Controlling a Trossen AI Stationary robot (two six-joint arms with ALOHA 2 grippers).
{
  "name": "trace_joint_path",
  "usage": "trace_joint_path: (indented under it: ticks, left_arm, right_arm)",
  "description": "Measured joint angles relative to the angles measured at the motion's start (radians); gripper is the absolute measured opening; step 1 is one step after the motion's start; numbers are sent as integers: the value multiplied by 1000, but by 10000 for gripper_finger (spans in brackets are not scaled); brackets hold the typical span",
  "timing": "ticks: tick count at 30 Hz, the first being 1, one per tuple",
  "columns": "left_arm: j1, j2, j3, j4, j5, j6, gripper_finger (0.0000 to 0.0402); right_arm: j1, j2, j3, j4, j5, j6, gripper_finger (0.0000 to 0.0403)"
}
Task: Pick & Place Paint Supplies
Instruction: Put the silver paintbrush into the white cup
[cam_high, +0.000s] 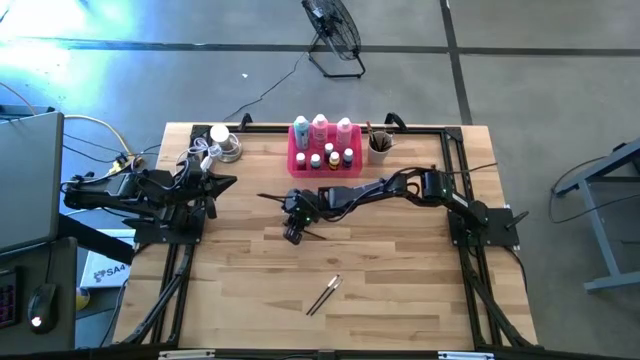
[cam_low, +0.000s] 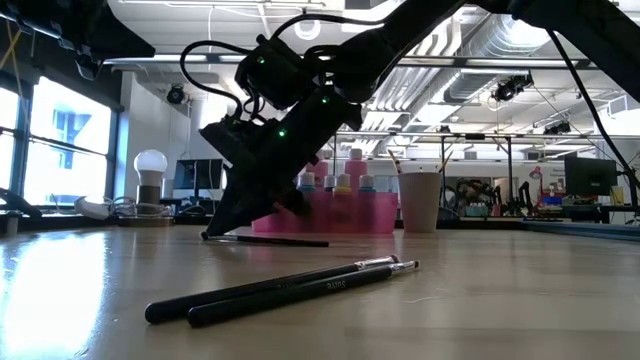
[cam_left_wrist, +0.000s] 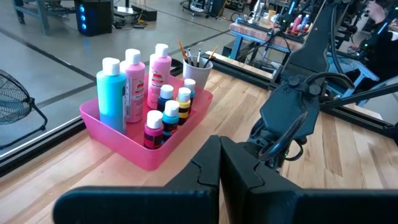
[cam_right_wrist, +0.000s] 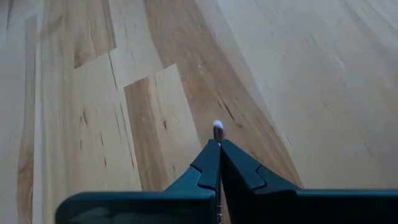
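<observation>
My right gripper (cam_high: 293, 233) is low over the middle of the table, shut on a thin dark paintbrush (cam_low: 275, 240). Two more dark paintbrushes (cam_high: 323, 295) lie side by side on the wood nearer the front edge. At the far edge the pink tray (cam_high: 325, 168) holds three tall white-capped bottles (cam_left_wrist: 134, 84) and several tiny bottles (cam_left_wrist: 168, 115). A pale cup (cam_high: 379, 147) with brushes standing in it is beside the tray. My left gripper (cam_left_wrist: 219, 168) is shut and holds nothing, hovering at the table's left side. My right gripper pinches the paintbrush between its two fingers close to the bristle end. The pale bristle tip (cam_right_wrist: 217, 127) sticks out just past the fingertips. The fingers slant down toward the table's left. The handle (cam_low: 290, 241) trails back under the gripper, low along the tabletop.
A light bulb on a stand with coiled white cables (cam_high: 222, 143) is at the far left corner. Black frame rails (cam_high: 455, 165) run along the table's sides. Bare wood lies left of and in front of my right gripper.
</observation>
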Motion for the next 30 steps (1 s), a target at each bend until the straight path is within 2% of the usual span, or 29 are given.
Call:
trace_joint_path:
  ticks: [5,11,30]
  left_arm:
    - [0,0,0,0,0,0,0]
    - [0,0,0,-2,28,0,0]
    - [0,0,0,-37,34,-5,0]
  right_arm:
    - [0,-2,1,-21,9,-1,3]
    - [6,-9,6,-128,78,-49,3]
    - [4,-42,3,-219,125,-106,3]
